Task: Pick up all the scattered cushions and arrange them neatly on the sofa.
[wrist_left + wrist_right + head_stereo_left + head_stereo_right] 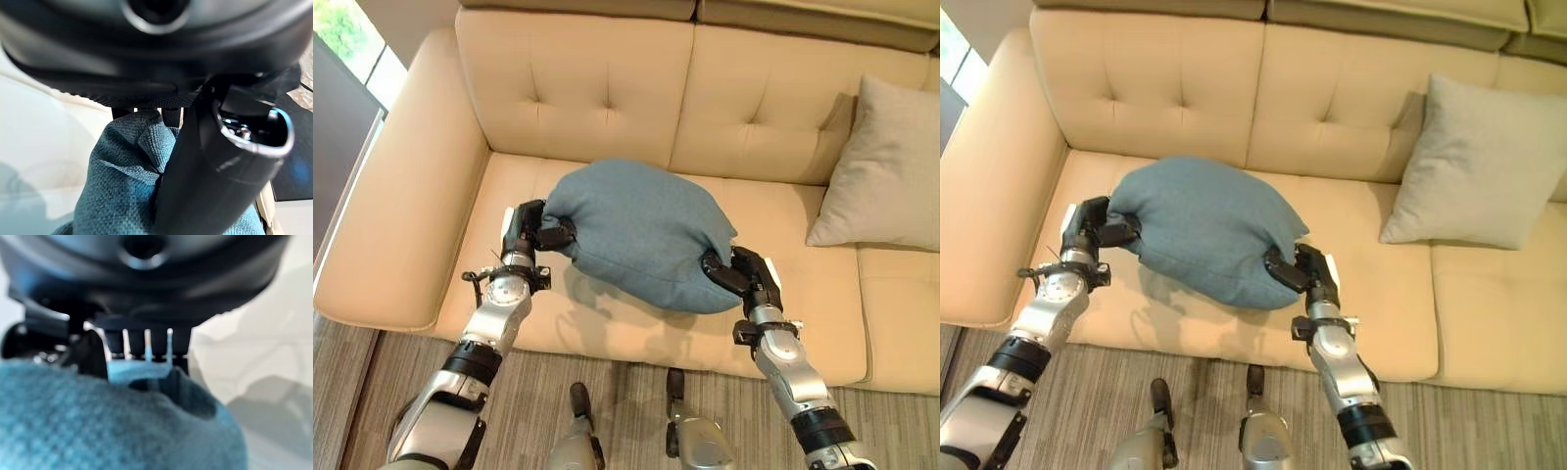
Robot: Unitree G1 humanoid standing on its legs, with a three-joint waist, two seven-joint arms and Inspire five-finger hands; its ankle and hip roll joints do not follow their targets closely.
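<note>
A blue-grey cushion (641,230) is held above the seat of the cream sofa (421,196), between both hands. My left hand (527,231) is shut on the cushion's left corner, its thumb (215,166) pressing the bunched blue fabric (122,181). My right hand (744,274) is shut on the lower right edge, with the blue cloth (98,421) folded under its fingers. A pale grey cushion (886,166) leans upright against the backrest at the sofa's right.
The sofa's left armrest (382,235) rises beside my left arm. Grey striped carpet (626,411) lies in front of the sofa. A window (352,39) and a dark wall panel stand at the far left.
</note>
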